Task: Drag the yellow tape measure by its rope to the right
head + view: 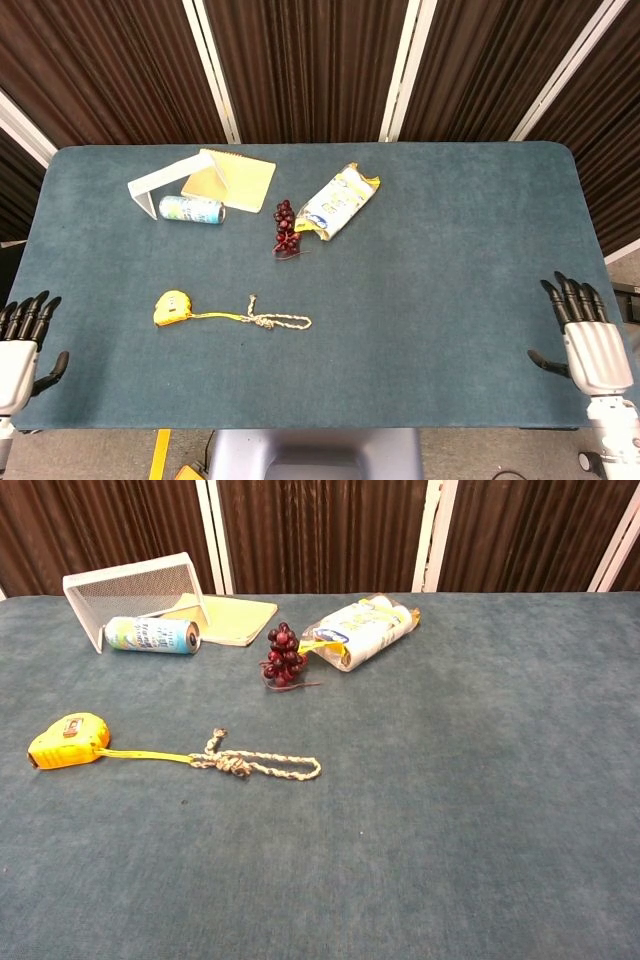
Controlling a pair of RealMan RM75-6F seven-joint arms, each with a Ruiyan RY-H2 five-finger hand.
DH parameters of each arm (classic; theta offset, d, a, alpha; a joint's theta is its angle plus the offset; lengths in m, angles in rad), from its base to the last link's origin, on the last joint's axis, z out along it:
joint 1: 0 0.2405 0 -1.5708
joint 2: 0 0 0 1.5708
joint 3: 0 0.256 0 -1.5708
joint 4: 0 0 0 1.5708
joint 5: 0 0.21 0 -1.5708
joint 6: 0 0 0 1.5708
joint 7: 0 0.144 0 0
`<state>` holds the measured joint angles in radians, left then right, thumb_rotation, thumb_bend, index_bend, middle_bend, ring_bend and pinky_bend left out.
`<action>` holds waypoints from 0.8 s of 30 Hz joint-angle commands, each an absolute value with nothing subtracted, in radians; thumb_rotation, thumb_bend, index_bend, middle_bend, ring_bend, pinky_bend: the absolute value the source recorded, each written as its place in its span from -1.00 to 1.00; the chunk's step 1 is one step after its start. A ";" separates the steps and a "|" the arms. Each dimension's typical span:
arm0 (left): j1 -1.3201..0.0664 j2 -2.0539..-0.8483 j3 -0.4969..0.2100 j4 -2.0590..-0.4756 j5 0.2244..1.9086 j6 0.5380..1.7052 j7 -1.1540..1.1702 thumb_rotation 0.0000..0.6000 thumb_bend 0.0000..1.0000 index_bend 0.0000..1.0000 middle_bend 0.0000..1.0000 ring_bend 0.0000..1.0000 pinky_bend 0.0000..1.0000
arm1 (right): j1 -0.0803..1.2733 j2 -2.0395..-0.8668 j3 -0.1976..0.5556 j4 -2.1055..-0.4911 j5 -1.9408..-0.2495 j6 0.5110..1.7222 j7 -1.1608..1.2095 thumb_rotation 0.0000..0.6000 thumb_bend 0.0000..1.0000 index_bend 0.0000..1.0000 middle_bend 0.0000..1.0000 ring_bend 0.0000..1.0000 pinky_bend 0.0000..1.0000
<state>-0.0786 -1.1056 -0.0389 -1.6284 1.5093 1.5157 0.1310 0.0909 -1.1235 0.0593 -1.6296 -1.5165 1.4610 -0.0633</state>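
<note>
Right hand (590, 345): fingers spread, holding nothing, at the table's near right edge. Left hand (20, 345): likewise empty.

Yellow tape measure (172, 307): near left, rope (280, 321) trailing rightward, untouched.

Risk: thin rope lying flat may slip a loose pinch; grapes (285, 228) behind.

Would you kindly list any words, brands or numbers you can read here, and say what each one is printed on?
No text here is legible.
Drink can: printed label, too blurred to read.
Snack bag: printing too small to read.
Yellow tape measure: no readable marking.
</note>
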 commanded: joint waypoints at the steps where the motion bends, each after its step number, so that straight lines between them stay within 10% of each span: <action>1: -0.077 -1.109 -0.044 -1.627 1.500 1.521 0.153 1.00 -0.19 -0.96 -1.00 -1.00 -0.96 | 0.133 -1.121 0.053 -1.664 -1.545 1.404 -0.053 1.00 -0.80 -0.65 -1.00 -1.00 -1.00; 9: -0.071 -1.108 -0.053 -1.627 1.492 1.537 0.156 1.00 -0.19 -0.96 -1.00 -1.00 -0.96 | 0.271 -1.155 0.080 -1.778 -1.515 1.203 -0.134 1.00 -0.79 -0.51 -0.95 -0.96 -1.00; 24: -0.054 -1.121 -0.060 -1.635 1.484 1.572 0.266 1.00 -0.20 -0.96 -1.00 -1.00 -0.95 | 0.563 -1.604 0.265 -1.689 -1.104 1.029 -0.477 1.00 -0.41 -0.01 -0.77 -0.83 -0.89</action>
<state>-0.0531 -1.1197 -0.0609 -1.6340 1.4838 1.5748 0.2623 0.5055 -1.5264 0.2248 -1.7360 -1.1717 1.0531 -0.4213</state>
